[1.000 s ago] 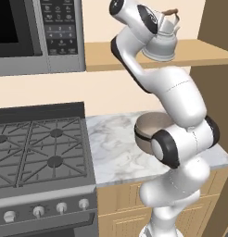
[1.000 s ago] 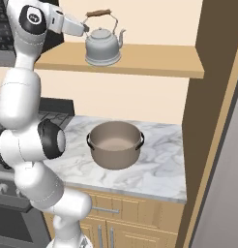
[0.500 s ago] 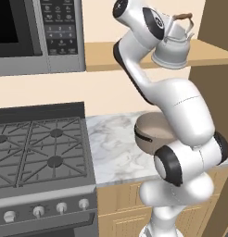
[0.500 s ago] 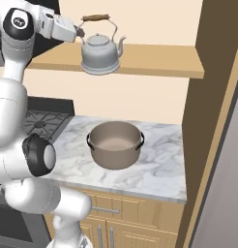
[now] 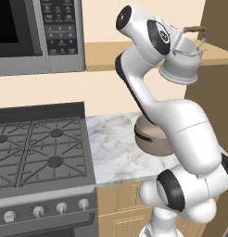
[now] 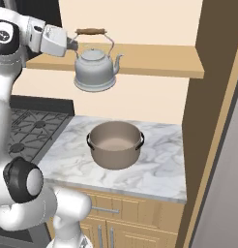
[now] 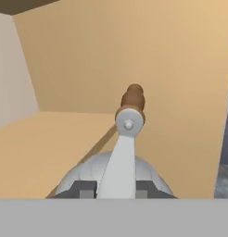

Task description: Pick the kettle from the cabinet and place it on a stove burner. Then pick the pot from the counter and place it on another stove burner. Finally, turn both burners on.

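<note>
The silvery kettle (image 6: 94, 70) hangs in the air just in front of the tan cabinet shelf (image 6: 159, 60), its base below the shelf's front edge. My gripper (image 6: 73, 43) is shut on the left end of its brown-barred handle (image 6: 90, 31). In the left base view the kettle (image 5: 180, 69) sits at the end of my raised arm, gripper (image 5: 186, 39) on the handle. In the hand view the handle bar (image 7: 133, 99) points away end-on above the kettle's dome (image 7: 88, 178). The taupe pot (image 6: 115, 144) stands on the marble counter (image 6: 159, 169), directly under the kettle.
The gas stove (image 5: 41, 148) with black grates lies left of the counter, with a row of knobs (image 5: 37, 212) on its front. A grey microwave (image 5: 37, 32) hangs above it. A dark brown panel (image 6: 213, 121) walls the right side.
The kettle, still in my grip, has come forward off the shelf and dropped lower. The pot has not moved.
</note>
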Tool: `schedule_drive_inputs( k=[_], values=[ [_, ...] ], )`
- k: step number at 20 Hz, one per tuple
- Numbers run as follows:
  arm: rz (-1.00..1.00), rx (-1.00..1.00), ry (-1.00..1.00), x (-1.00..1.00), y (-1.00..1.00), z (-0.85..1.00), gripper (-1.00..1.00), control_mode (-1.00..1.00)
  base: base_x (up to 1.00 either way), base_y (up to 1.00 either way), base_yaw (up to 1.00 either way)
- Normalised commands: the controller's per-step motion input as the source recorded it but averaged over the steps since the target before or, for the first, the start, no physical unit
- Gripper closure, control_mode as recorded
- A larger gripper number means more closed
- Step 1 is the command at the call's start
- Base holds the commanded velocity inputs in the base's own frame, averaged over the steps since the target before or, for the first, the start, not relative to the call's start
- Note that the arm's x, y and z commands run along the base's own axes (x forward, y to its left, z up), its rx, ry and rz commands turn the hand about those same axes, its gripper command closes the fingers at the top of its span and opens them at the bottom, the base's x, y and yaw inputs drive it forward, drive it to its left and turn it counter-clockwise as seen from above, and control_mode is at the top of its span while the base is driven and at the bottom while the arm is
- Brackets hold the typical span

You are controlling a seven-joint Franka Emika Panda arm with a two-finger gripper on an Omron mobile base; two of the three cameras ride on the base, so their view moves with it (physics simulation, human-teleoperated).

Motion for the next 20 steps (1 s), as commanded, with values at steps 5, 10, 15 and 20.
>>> schedule_drive_inputs(
  k=[5, 10, 15, 20],
  values=[
    [-0.04, 0.00, 0.00, -0.63, -0.02, -0.34, 1.00, -1.00, 0.00, 0.00, 0.00],
    [-0.03, 0.00, 0.00, -0.62, 0.00, -0.35, 1.00, -1.00, 0.00, 0.00, 0.00],
    [-0.01, 0.00, 0.00, -0.56, 0.00, -0.37, 1.00, -1.00, 0.00, 0.00, 0.00],
    [0.00, 0.00, 0.00, -0.34, 0.00, -0.43, 1.00, -1.00, 0.00, 0.00, 0.00]
  ],
)
